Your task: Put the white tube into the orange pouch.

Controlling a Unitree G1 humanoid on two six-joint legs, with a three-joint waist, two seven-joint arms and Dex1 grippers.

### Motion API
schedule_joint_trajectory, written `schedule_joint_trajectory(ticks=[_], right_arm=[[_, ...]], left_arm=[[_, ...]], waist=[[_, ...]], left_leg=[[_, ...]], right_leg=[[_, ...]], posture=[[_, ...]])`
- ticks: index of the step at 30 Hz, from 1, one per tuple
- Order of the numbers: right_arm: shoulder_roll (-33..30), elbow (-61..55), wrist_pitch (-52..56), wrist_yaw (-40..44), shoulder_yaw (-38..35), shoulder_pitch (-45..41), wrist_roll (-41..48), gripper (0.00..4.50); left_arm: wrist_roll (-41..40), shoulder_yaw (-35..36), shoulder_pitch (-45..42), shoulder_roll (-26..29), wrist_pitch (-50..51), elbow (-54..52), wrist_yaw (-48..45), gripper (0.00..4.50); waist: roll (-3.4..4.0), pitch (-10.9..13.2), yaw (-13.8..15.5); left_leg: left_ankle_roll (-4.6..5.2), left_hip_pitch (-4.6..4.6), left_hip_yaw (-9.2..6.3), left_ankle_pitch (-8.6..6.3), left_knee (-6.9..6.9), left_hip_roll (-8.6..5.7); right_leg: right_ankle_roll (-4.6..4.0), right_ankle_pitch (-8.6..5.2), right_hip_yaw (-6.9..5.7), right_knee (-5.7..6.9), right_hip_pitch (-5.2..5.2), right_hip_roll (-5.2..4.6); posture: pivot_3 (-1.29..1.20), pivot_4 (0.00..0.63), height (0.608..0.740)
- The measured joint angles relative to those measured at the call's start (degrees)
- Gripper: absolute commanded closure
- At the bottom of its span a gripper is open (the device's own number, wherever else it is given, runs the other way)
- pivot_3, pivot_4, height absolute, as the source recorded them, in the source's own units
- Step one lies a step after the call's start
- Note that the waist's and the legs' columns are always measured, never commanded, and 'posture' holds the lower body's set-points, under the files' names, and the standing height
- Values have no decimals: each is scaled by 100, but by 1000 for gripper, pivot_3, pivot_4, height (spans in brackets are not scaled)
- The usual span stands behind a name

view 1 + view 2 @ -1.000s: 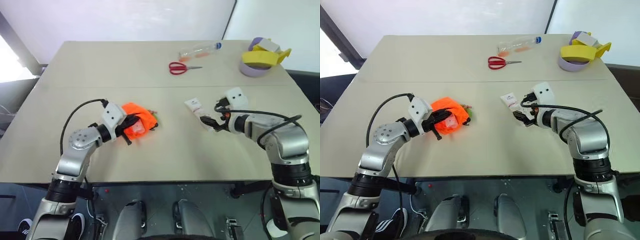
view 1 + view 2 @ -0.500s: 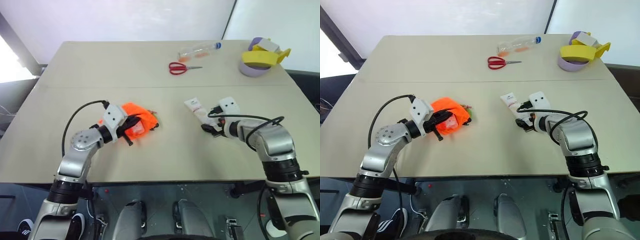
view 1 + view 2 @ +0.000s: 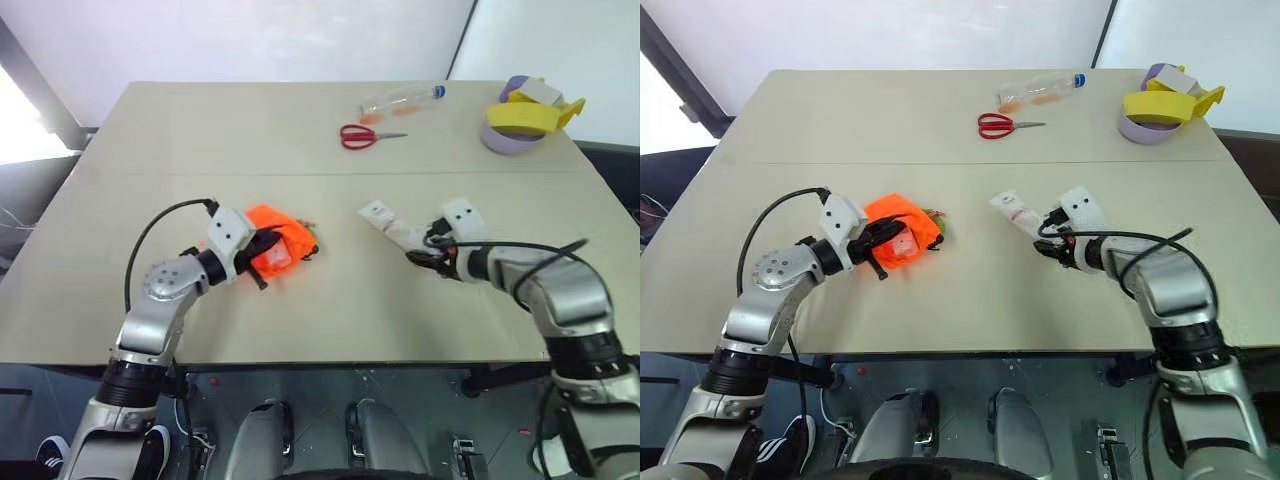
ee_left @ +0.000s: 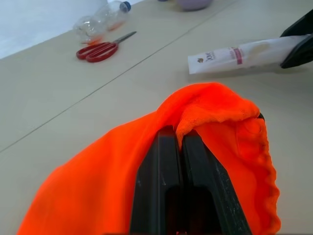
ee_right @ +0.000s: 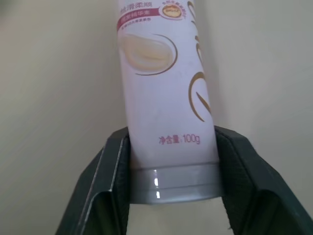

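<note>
Right end effector clamps the tube at its cap end; left, clenched, grips the pouch. Next: lift the tube and carry it to the pouch.

Tube right of pouch

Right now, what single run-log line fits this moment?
left hand: shut on orange pouch | right hand: shut on white tube, cap end | tube: not yet in pouch
</note>
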Motion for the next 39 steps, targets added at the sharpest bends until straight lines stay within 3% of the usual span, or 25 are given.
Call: schedule_joint_trajectory(ticks=[5, 10, 21, 33, 39], right_arm=[[-537, -1170, -122, 947, -147, 527, 625, 2664], [-538, -1912, -192, 1008, 523, 967, 666, 2664], [385, -1481, -443, 283, 1159, 512, 221, 2664], [1845, -534, -284, -279, 1778, -252, -72, 2664], [2234, 93, -399, -351, 2011, -746, -312, 2664]], left_arm=[[-124, 13, 2, -98, 355, -162, 166, 4500], [-319, 130, -5, -102, 946, -634, 342, 4500], [-486, 96, 336, 90, 1661, -1545, 345, 4500], [-491, -54, 404, 107, 1746, -1599, 378, 4500], [-491, -118, 409, 117, 1857, -1644, 381, 4500]], waist=[[-2, 1, 1], [-4, 2, -11], [-7, 4, 9], [-7, 4, -12], [-7, 4, -25]], left_leg=[[0, 6, -7, 0, 2, 3], [0, 6, -7, 0, 13, 3], [-1, 6, -9, 0, 17, 2], [-4, 5, -11, 1, 12, 2], [-5, 4, -11, 1, 4, 2]], right_leg=[[1, 0, 0, 7, 4, 5], [0, 0, 1, 9, 6, 4], [-6, -2, 1, 7, 9, -1], [-9, -2, 2, 7, 4, -6], [-9, -1, 2, 7, -3, -8]], posture=[[0, 150, 740], [0, 150, 740], [0, 150, 740], [0, 150, 740], [0, 150, 740]])
